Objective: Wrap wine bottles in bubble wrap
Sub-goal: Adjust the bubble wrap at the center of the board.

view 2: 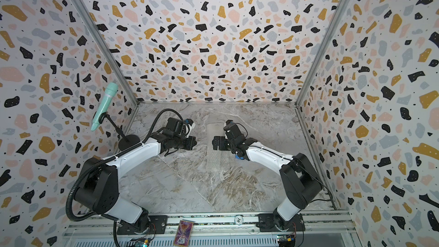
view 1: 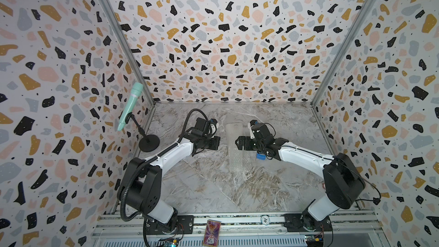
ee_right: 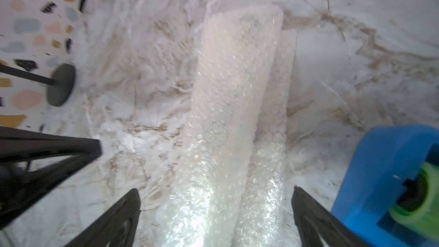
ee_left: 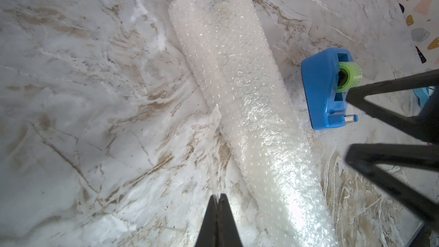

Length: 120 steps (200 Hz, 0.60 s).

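Two arms were over the marble counter point(view 1: 202, 186), their tools facing each other across the bubble wrap point(view 1: 235, 148). The wrap was rolled into one long tube lying flat on the counter, running from the far side toward the near side in both top views, between the two tools. A flatter loose layer of wrap lay along the tube's side nearest the blue tape dispenser point(ee_left: 323, 86). The wine bottle could not be made out through the cloudy layers, and the left wrist view gave only a faint greyish round patch near one end of the tube. The left tool point(ee_left: 217, 198) had its fingertips pressed together, hovering over bare counter just beside the tube. Whether anything thin was caught between them could not be told. The right tool point(ee_right: 215, 190) stood spread wide above the tube, one finger on either side and neither touching it. The dispenser, carrying a green tape roll, sat upright on the counter just beside the tube, under the right arm's wrist. A mint-green microphone point(view 1: 130, 108) stood on a black stand by the left wall, well apart from the wrap.
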{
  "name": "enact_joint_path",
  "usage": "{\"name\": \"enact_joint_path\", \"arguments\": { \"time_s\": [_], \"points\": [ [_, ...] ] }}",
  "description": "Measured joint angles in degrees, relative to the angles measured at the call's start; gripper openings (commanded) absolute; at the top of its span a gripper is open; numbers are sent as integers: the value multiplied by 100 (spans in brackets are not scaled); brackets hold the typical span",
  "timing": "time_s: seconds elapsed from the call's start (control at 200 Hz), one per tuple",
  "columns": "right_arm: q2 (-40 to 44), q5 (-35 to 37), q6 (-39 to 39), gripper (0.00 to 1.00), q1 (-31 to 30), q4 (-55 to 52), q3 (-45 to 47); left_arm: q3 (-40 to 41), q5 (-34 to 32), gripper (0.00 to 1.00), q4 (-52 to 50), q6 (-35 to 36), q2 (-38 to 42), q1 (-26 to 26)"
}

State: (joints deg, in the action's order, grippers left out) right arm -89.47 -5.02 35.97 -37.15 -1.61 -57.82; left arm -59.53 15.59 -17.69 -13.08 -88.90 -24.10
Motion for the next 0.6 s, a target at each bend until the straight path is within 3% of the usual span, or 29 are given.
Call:
{"name": "enact_joint_path", "arguments": {
  "time_s": [0.16,0.601],
  "points": [
    [-35,-581,247,99,361,461,127,-11,28,0,9,4,-87,0],
    [-1410,-1012,522,99,334,-48,-334,-20,94,0,20,17,-205,4]
  ]
}}
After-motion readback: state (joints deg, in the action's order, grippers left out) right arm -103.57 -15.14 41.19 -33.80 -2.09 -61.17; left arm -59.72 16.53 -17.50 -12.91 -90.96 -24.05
